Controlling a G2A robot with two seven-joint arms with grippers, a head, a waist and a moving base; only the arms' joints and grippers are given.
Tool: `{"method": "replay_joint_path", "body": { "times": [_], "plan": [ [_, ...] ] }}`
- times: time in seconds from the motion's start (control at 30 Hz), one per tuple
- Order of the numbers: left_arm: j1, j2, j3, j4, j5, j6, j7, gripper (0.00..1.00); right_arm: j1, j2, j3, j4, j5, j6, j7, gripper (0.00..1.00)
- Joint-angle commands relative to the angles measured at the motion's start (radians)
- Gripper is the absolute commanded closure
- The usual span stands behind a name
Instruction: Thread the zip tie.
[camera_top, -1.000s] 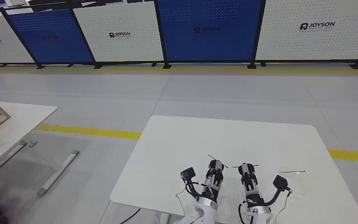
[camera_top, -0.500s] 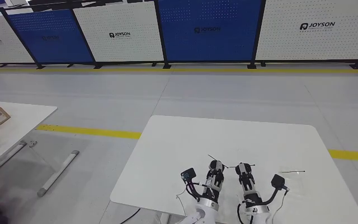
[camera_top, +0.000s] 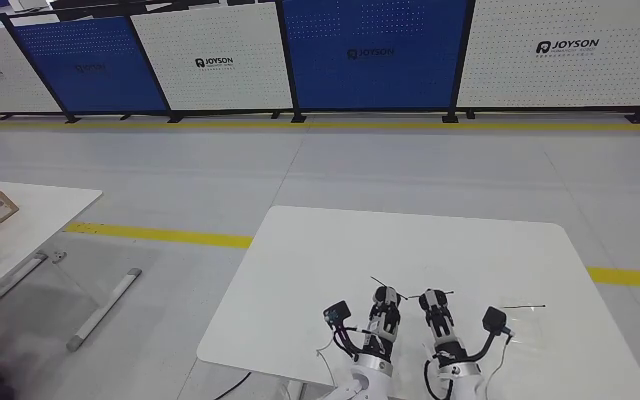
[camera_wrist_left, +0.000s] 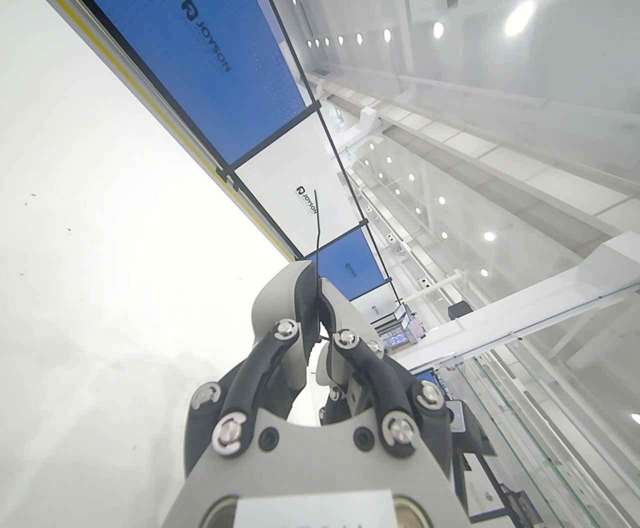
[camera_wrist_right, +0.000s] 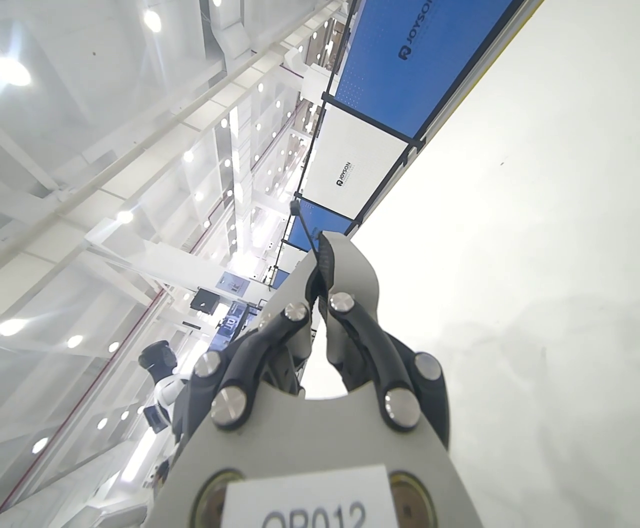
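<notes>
The left gripper (camera_wrist_left: 314, 280) sits near the table's (camera_top: 420, 240) 6 o'clock edge, fingers pressed together on the thin black tie (camera_wrist_left: 317, 225). The tie's free tail sticks out past the fingertips toward 11 o'clock in the top view. The right gripper (camera_wrist_right: 322, 247) is just beside it at 3 o'clock, also pinched shut on a black strip. That strip's short end carries the small square head (camera_wrist_right: 295, 206), which stands clear of the fingertips. Thin black ends nearly meet between the two grips, so I cannot tell whether they hold one strip.

Compared with a second ago, the right gripper is closer to the left one. It has slid toward 9 o'clock and a touch toward 12, and the gap between the two has narrowed. The tail end now lies near the left fingertips, though the two are still apart. The left gripper has barely shifted, and both grips are unchanged.

A spare tie (camera_top: 523, 306) lies flat on the table at 3 o'clock from the right gripper, well apart from it — in the same place as before.
</notes>
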Motion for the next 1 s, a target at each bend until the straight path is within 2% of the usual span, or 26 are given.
{"method": "replay_joint_path", "body": {
  "times": [0.0, 0.97],
  "plan": [
    [0.002, -0.001, -0.003, -0.003, 0.0, -0.004, 0.002, 1.0, 0.004, -0.002, -0.002, 0.004, 0.001, 0.002, 0.004, 1.0],
    [0.003, -0.002, -0.003, -0.004, -0.001, -0.005, 0.003, 1.0, -0.019, -0.01, 0.015, -0.016, -0.006, -0.014, 0.024, 1.0]
  ]
}}
